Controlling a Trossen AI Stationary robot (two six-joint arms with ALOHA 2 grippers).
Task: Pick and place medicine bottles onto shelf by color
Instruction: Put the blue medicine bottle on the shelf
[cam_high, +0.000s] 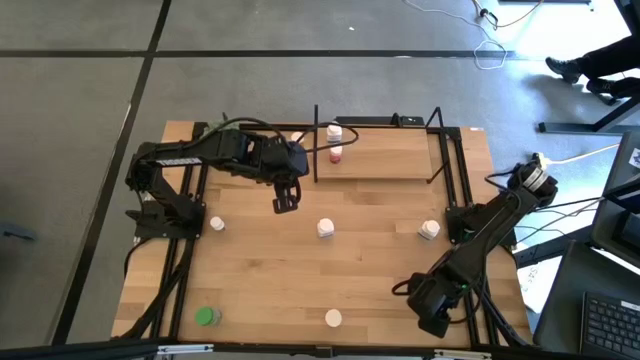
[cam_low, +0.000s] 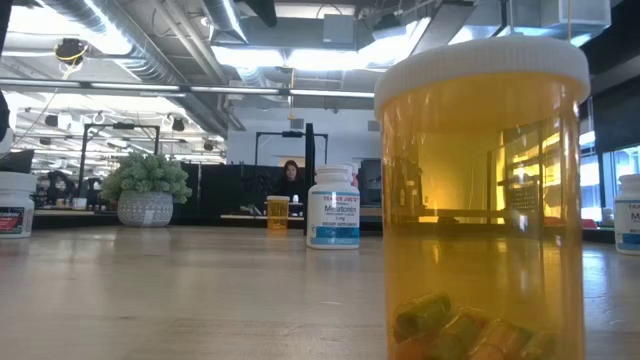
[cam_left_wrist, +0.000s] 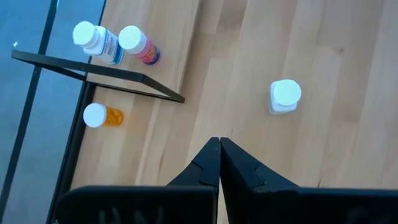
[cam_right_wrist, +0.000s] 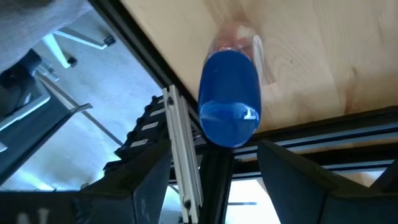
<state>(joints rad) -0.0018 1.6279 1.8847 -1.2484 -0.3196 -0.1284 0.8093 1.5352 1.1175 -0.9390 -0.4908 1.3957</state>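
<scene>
My left gripper (cam_high: 285, 200) hangs shut and empty over the table, in front of the shelf (cam_high: 390, 160); its closed fingertips show in the left wrist view (cam_left_wrist: 219, 142). A white bottle (cam_left_wrist: 96, 42) and a pink-red bottle (cam_left_wrist: 138, 45) stand on the shelf's left end, and an orange bottle (cam_left_wrist: 102, 116) stands beside it. A white bottle (cam_left_wrist: 285, 98) stands on the table beyond the left gripper. My right gripper (cam_high: 435, 310) is open at the near right corner. A blue-capped bottle (cam_right_wrist: 229, 93) stands at the table's edge, its end between the spread fingers, apart from them.
More white-capped bottles stand on the table at the left (cam_high: 216, 224), right (cam_high: 428, 230) and near edge (cam_high: 333, 319), and a green one (cam_high: 206, 317) at the near left. An orange bottle (cam_low: 480, 200) fills the low view. A plant (cam_low: 146, 188) and a person show beyond the table.
</scene>
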